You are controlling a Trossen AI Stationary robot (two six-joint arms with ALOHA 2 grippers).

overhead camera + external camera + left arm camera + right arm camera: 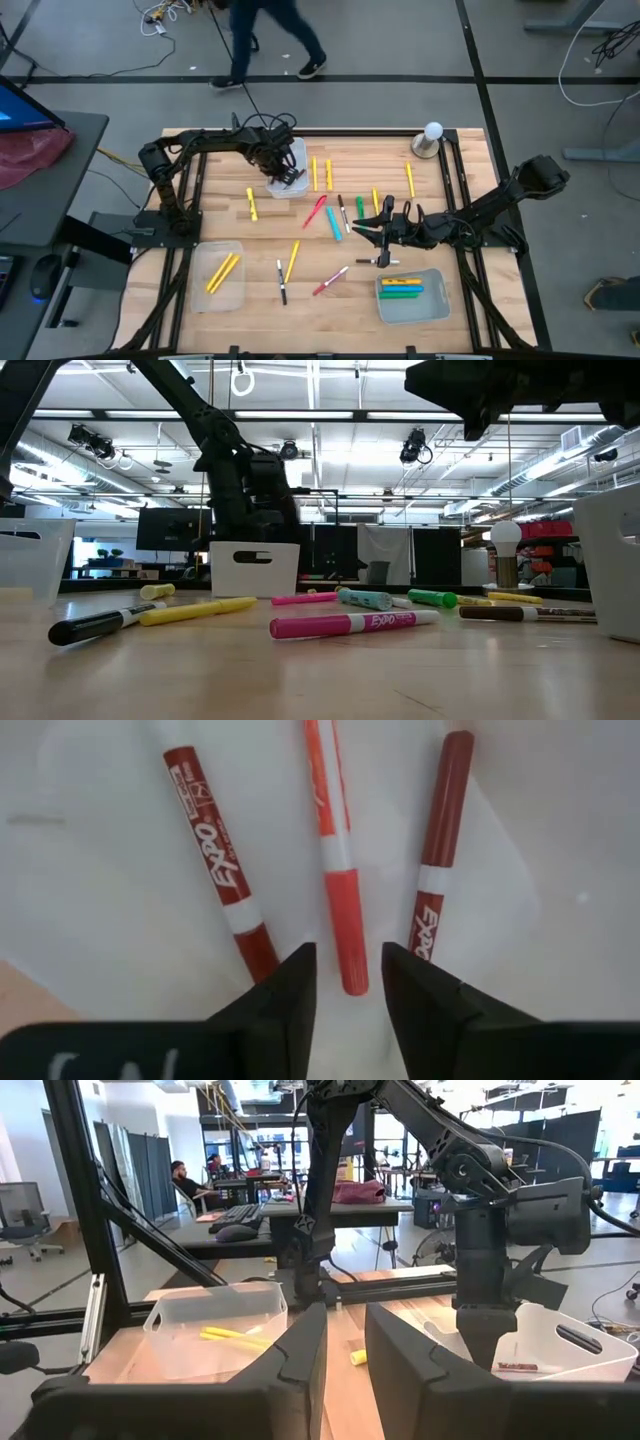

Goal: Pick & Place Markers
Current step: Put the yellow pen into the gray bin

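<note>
Left gripper (347, 982) low inside far clear plastic tray (290, 165), jaws parted, holding nothing; three red markers (337, 860) lying loose beneath. Risk: fingertip snagging middle marker on rise. Right gripper (384, 238) mid-table over scattered markers, narrow gap, empty.

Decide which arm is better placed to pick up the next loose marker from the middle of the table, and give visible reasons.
Probably the right. The right gripper hangs over the loose markers mid-table, jaws apart with nothing between them. The left gripper is down in the far tray, just above three red markers.
</note>
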